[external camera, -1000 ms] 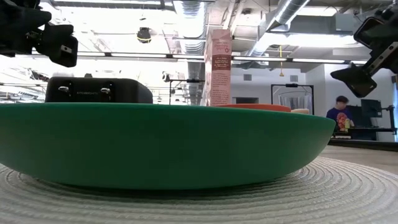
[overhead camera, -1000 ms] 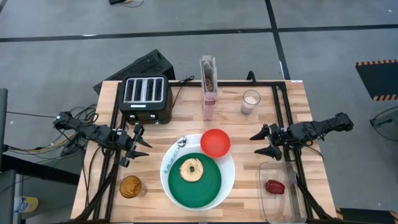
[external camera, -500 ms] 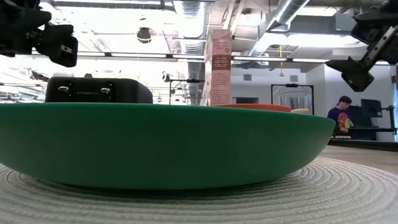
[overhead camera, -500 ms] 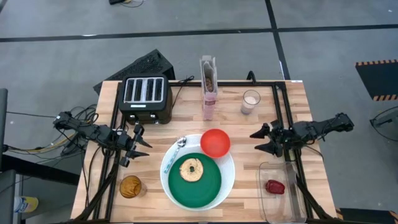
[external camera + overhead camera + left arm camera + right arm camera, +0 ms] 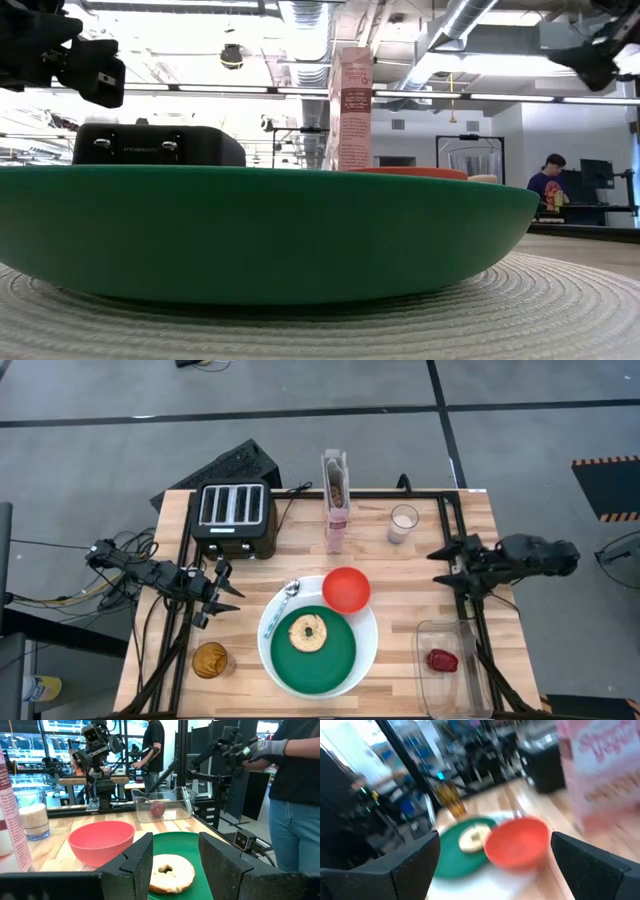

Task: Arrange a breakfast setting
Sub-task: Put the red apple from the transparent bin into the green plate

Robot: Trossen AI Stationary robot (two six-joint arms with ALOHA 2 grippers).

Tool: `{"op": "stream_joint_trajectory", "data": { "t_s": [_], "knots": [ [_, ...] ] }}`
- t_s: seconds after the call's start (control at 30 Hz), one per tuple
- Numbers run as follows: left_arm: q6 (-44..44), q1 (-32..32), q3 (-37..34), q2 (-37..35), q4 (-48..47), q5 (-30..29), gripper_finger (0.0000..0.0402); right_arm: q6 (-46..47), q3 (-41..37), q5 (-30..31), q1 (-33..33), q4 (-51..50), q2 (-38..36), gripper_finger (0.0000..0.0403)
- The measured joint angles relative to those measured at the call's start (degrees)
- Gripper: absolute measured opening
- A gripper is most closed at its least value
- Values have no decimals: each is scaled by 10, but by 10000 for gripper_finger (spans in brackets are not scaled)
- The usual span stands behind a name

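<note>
A large white plate (image 5: pixel 369 643) lies at the table's near middle. On it sit a green plate (image 5: pixel 325 660) carrying a toasted bagel (image 5: pixel 307 632), a red bowl (image 5: pixel 346 589) at the far right rim, and a metal spoon (image 5: pixel 287 598) at the far left rim. The pink cereal box (image 5: pixel 336 502) stands upright at the far middle. A dark red food item (image 5: pixel 442 659) lies in a clear container (image 5: pixel 452 690). My left gripper (image 5: pixel 232 592) hangs open left of the plate, nothing between its fingers (image 5: pixel 141 861). My right gripper (image 5: pixel 445 567) is open, high over the table's right side.
A black toaster (image 5: pixel 235 518) stands at the far left, a glass of milk (image 5: pixel 404 523) right of the cereal box, and a glass of amber drink (image 5: pixel 210 659) near the front left corner. A person (image 5: pixel 292 795) stands beyond the table's right edge.
My right gripper has risen and drawn back toward the table's right edge, staying open. The left arm and everything on the table have kept still.
</note>
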Motion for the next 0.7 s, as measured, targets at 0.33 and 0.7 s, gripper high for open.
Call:
{"op": "stream_joint_trajectory", "data": {
  "t_s": [0.33, 0.7],
  "knots": [
    [0, 0, 0, 0, 0, 0, 144, 128, 103, -136, 0, -241, 62, 400],
    [0, 0, 0, 0, 0, 0, 144, 275, 135, -255, 1, -263, 125, 400]
  ]
}}
